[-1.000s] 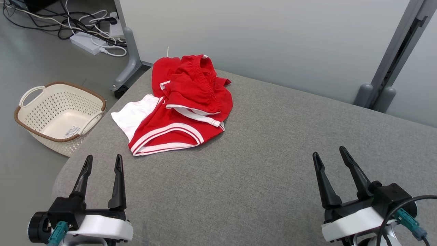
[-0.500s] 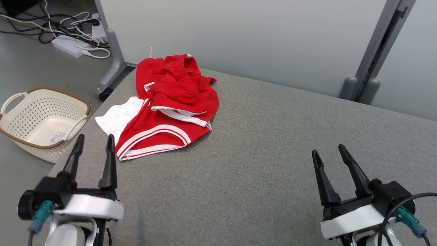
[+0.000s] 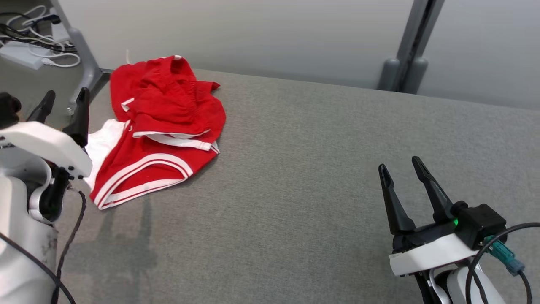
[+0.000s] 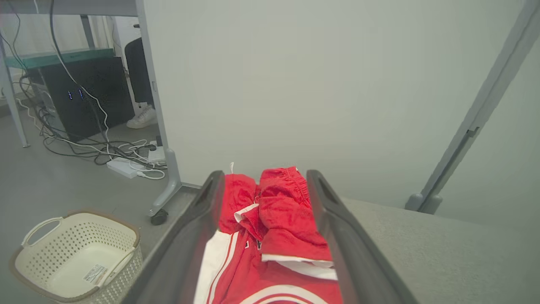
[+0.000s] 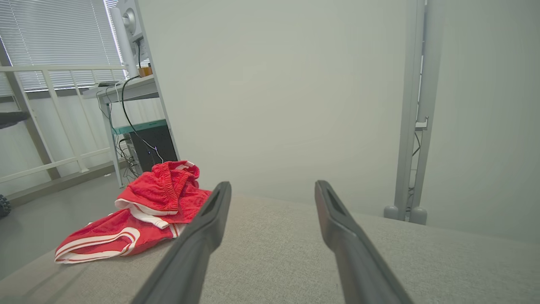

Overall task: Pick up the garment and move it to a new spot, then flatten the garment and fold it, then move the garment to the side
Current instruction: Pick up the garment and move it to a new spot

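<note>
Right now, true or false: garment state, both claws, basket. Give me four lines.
1. The red and white garment lies crumpled on the grey padded surface. True.
2. The left claw is shut on the garment. False: its fingers stand apart and hold nothing. It is raised near the garment's left edge.
3. The right claw is open above bare surface, well apart from the garment. True.
4. The garment sits inside the cream basket. False: the basket stands on the floor beside the surface, and the garment lies up on the surface.
</note>
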